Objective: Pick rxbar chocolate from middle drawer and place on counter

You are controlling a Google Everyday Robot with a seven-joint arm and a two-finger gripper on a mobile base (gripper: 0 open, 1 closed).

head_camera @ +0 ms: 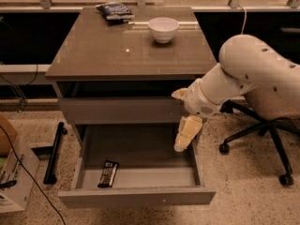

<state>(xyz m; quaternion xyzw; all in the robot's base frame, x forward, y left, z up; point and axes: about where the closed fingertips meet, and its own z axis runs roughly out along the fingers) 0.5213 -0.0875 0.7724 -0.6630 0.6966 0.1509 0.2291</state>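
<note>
White bowl (163, 28) upright at back right of bench (93, 55). Blue-black snack bag (115, 11) flat at back edge, left of bowl, apart. Brown office chair (262, 130) with black base on castors to the right, on speckled floor (248, 196). Cardboard box (16, 182) far left, black bar (54, 151) lying beside it, thin cable (26, 172) trailing across. End effector (183, 123) low at bench's front right.
</note>
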